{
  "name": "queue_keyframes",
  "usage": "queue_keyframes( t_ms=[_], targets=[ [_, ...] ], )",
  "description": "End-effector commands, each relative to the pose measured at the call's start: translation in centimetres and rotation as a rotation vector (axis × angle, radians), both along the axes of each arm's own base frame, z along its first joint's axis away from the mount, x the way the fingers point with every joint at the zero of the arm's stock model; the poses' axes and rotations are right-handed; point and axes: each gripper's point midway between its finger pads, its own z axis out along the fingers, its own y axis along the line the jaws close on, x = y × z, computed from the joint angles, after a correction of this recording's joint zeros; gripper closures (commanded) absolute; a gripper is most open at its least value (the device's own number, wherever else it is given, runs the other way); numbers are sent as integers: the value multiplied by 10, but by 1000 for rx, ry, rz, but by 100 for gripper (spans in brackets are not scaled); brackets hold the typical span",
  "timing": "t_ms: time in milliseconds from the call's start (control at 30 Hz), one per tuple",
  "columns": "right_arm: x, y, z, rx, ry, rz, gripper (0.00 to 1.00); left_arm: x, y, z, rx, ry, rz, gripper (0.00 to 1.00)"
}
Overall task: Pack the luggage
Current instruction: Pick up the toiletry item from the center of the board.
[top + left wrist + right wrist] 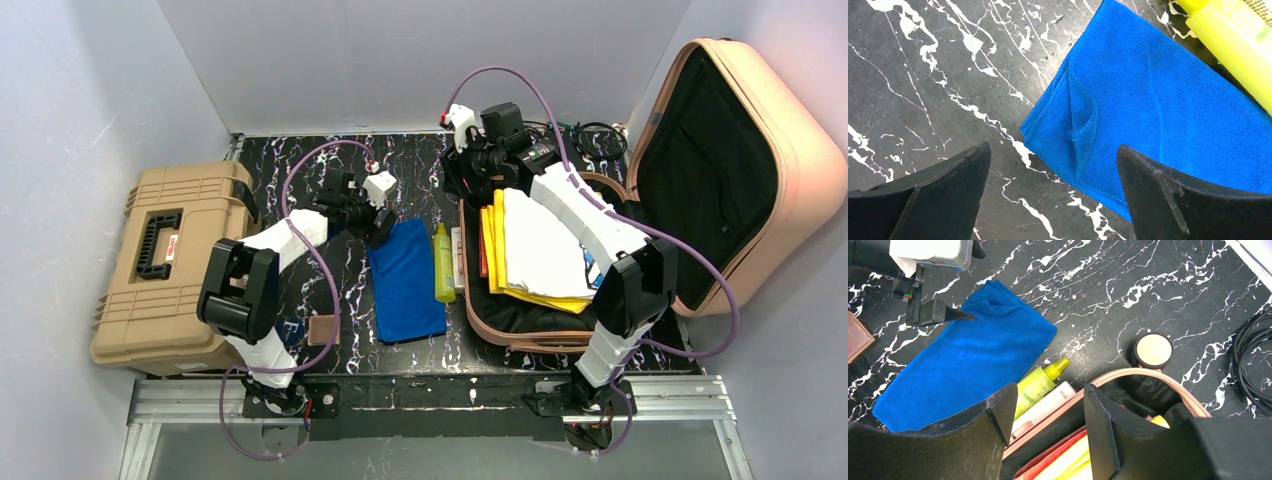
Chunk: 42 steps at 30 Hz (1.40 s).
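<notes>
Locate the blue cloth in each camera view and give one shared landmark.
Top external: blue cloth at picture centre.
Left wrist: upper right, its corner just ahead of the open left gripper.
Right wrist: left half of the picture.
Landmark: the yellow bottle beside the cloth, seen in all three.

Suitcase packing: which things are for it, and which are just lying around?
For packing, probably: suitcase, folded clothes, blue cloth, yellow bottle.
Just lying about, probably: toolbox, cables.
</notes>
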Motion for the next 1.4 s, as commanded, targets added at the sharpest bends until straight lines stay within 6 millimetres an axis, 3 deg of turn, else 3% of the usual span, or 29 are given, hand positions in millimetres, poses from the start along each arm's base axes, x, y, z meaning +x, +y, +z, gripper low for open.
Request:
queue_keyframes(
  t_ms=[0,267,400,633,867,1133,1367],
  targets=[
    [1,3,19,48,-43,1,40,10,-8,4,8,-22,-17,5],
    [2,0,23,49,-58,-14,40,39,24,-26,233,-41,153,10],
    [1,-2,21,46,-61,-16,40,47,39,-25,292,-73,236,12],
    [0,0,17,51,-50,-12,40,45,43,-15,287,-91,267,8],
    [-5,7,15,73,-18,21,40,54,79,-22,430,-82,414,7],
    [-20,28,0,71,45,87,39,58,112,-29,474,6,560,7],
    [-27,65,-23,66,149,123,39,71,119,-8,443,-34,596,2]
  ],
)
